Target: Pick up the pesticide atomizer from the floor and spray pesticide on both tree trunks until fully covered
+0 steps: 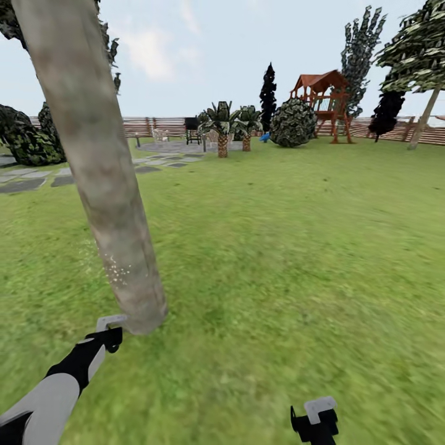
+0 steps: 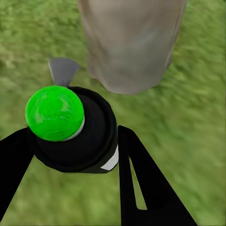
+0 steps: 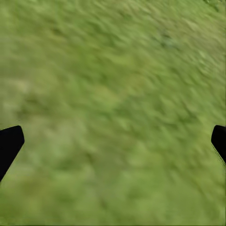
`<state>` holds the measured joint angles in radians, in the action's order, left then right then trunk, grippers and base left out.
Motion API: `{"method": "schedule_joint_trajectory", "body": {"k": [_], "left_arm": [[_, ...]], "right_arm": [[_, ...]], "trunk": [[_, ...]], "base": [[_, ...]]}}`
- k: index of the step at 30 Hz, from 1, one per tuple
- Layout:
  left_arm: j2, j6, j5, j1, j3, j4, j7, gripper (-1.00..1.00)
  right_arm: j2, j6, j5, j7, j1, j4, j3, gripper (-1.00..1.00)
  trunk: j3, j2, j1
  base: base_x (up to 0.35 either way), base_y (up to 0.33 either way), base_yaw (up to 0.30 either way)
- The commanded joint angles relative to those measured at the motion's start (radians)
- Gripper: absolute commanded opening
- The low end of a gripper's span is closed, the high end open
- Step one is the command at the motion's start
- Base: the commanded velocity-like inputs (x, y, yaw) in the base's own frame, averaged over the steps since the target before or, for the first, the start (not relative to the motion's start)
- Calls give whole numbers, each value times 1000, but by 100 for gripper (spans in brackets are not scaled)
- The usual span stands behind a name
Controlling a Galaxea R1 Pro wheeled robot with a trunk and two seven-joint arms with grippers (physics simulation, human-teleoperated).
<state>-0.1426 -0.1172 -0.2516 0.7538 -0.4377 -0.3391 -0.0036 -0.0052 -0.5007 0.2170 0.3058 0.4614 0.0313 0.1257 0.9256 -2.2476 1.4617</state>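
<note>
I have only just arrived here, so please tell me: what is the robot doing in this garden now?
The left gripper holds the pesticide atomizer, a dark bottle whose top looks green in the left wrist view, close to the foot of a tree trunk. A few white specks of pesticide sit low on the bark, so spraying seems under way, with most of the trunk uncovered. The right gripper hangs open over grass, holding nothing.

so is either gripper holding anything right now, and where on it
The left gripper holds the pesticide atomizer by its dark body, a finger on each side, near the tree trunk. The right gripper is open over grass, empty.
</note>
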Motion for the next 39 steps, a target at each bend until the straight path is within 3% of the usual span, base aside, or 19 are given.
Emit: {"method": "schedule_joint_trajectory", "body": {"k": [1,24,39], "left_arm": [[3,-4,-9,1,-5,-1,0,-100],[11,-4,-5,1,-7,-5,0,-100],[11,-4,-5,1,-7,-8,0,-100]], "right_arm": [[0,1,5,10,0,-1,8,100],[2,1,5,9,0,-2,9,100],[2,1,5,9,0,-1,9,100]], "trunk": [[1,0,0],[1,0,0],[1,0,0]], "base": [[244,-178,275],[47,-268,16],[85,-273,243]]}}
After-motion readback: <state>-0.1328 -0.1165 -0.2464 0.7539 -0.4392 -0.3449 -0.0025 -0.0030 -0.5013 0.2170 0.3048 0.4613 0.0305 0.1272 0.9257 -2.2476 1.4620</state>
